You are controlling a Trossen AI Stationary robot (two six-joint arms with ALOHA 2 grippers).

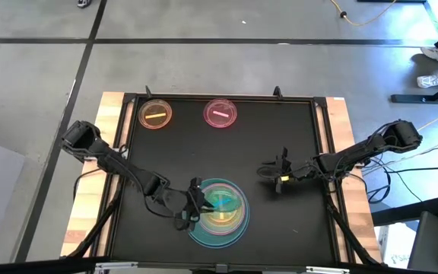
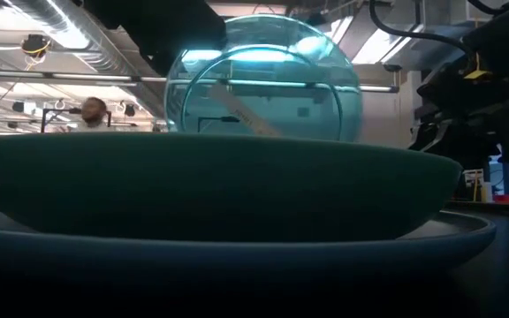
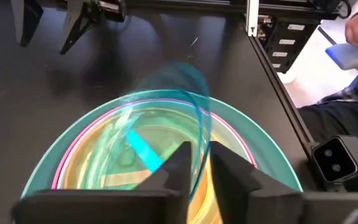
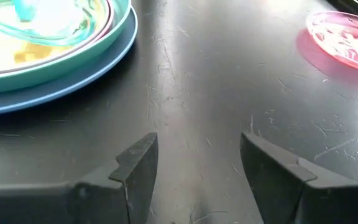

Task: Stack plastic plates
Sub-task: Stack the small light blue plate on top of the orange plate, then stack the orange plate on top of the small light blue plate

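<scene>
The left claw [image 1: 194, 204] is at the near middle of the bench [image 1: 280, 221], over the stack of large plates [image 1: 219, 228], and it is closed on the rim of a small translucent teal plate [image 3: 179, 93]. This plate is tilted, almost on its edge, with its lower part inside the stack; in the low view it stands up as a clear teal disc [image 2: 263, 79] behind the dark rim of the stack. The stack has a light-blue plate [image 4: 73, 81] at the bottom, then a teal plate [image 4: 120, 28], and inside it a pink rim [image 3: 229, 127] and a yellowish dish [image 3: 123, 180]. The right claw [image 1: 274, 176] is near the right side of the stack, just apart from it, low over the bench surface, and its two fingers [image 4: 135, 165] are spread wide with nothing between them. At the far side of the bench lie two small plates well apart from the stack: an orange one [image 1: 156, 114] and a pink one [image 1: 221, 113], side by side.
</scene>
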